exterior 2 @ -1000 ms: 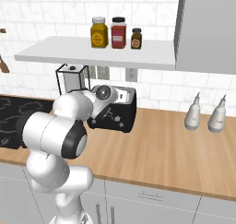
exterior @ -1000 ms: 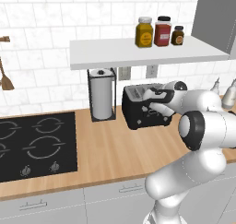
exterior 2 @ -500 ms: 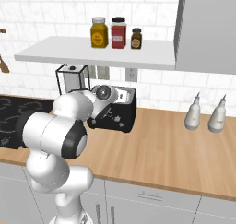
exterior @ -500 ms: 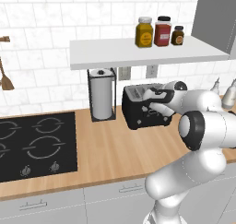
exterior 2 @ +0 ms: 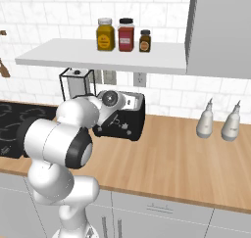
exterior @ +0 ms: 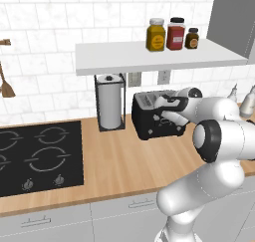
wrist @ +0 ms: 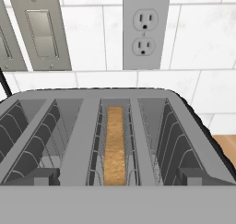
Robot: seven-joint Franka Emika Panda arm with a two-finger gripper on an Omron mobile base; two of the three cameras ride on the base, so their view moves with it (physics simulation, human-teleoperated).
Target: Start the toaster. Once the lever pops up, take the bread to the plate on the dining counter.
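Note:
The black toaster stands on the wood worktop against the tiled wall. My gripper hovers over its front top edge, pointing down into the slots. In the hand view the toaster's grey top spreads below me, and the bread sits edge-up, sunk in the third slot from the left. The gripper is open, its fingertips wide apart over the near edge with nothing between them. The plate and the dining counter are out of view.
A paper-towel roll in a wire stand is just left of the toaster, with the black hob further left. A shelf with three jars hangs overhead. Two bottles stand to the right. A wall outlet is behind the toaster.

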